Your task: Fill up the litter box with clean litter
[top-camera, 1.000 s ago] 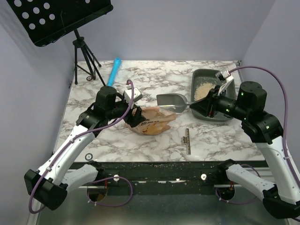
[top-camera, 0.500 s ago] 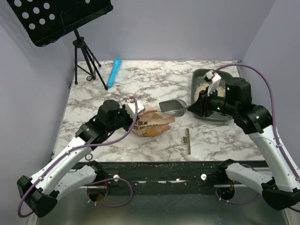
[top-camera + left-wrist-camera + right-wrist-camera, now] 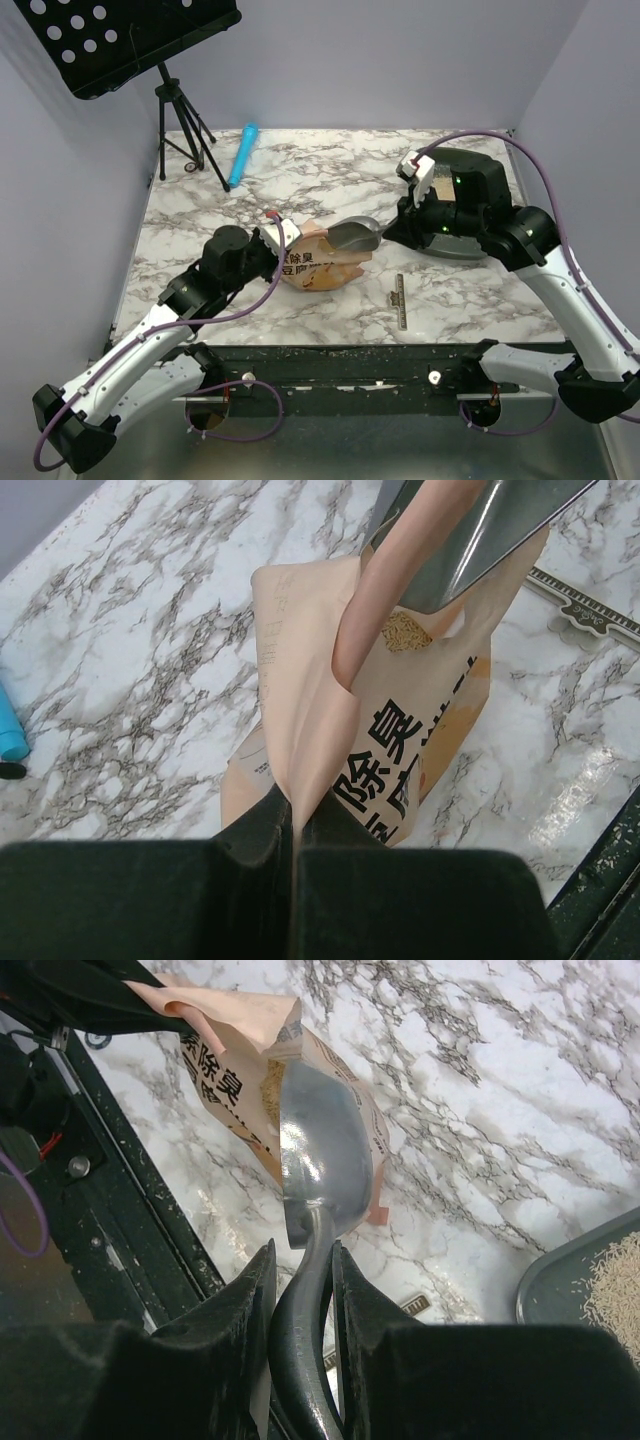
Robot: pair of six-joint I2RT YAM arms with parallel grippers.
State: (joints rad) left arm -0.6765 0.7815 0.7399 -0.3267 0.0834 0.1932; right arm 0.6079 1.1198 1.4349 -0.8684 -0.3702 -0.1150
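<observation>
Marble-patterned table (image 3: 330, 170) between plain lavender walls (image 3: 400, 60).

A white marble-patterned desk (image 3: 330, 170) carries an orange printed bag (image 3: 320, 265) near its middle, a dark litter box (image 3: 555, 1280) at far right, a blue tube (image 3: 242, 154) and a black stand's tripod (image 3: 165, 90) at far left, and a small ruler-like strip (image 3: 400, 301) toward the near edge.

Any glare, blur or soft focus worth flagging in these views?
Top view: sharp and evenly lit, with only soft shadows on the table. Left wrist: the left gripper is a dark out-of-focus mass, the bag print is crisp, and there is glare on the table at lower right. Right wrist: the right gripper is blurred near the lens, with a bright highlight on the scoop bowl.
</observation>
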